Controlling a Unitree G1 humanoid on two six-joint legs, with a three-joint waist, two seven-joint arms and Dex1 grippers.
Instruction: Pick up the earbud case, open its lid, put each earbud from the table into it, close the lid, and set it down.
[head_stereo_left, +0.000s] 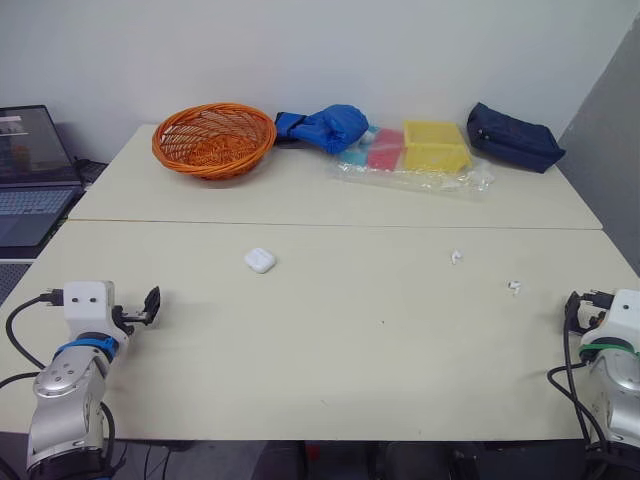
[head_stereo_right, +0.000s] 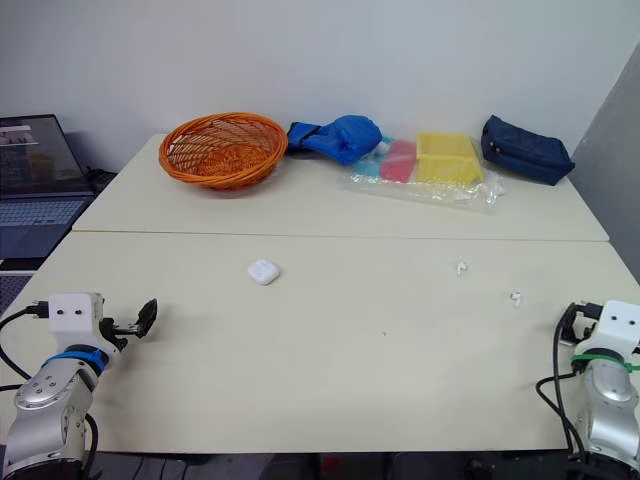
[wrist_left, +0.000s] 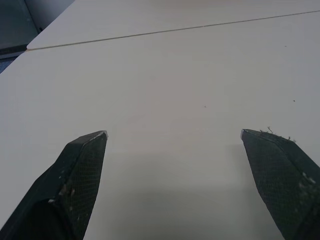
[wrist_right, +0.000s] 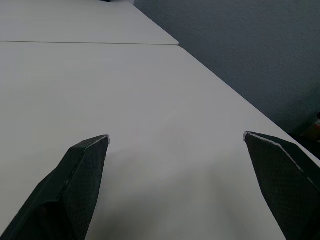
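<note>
A small white earbud case (head_stereo_left: 260, 261) lies shut on the near table, left of centre. Two white earbuds rest to the right of it: one (head_stereo_left: 456, 257) near the middle right, the other (head_stereo_left: 514, 287) closer to the right edge. My left gripper (head_stereo_left: 150, 306) hovers low at the table's near left, well short of the case, and its fingers (wrist_left: 82, 165) stand wide open over bare tabletop. My right gripper (head_stereo_left: 575, 308) sits at the near right edge, nearer than the second earbud, its fingers (wrist_right: 85, 170) also spread open with nothing between them.
On the far table stand an orange wicker basket (head_stereo_left: 214, 139), a blue cloth bundle (head_stereo_left: 325, 127), a plastic bag with pink and yellow trays (head_stereo_left: 420, 152) and a navy pouch (head_stereo_left: 514, 137). A laptop (head_stereo_left: 30, 170) sits off the left edge. A seam (head_stereo_left: 330, 225) joins the two tables.
</note>
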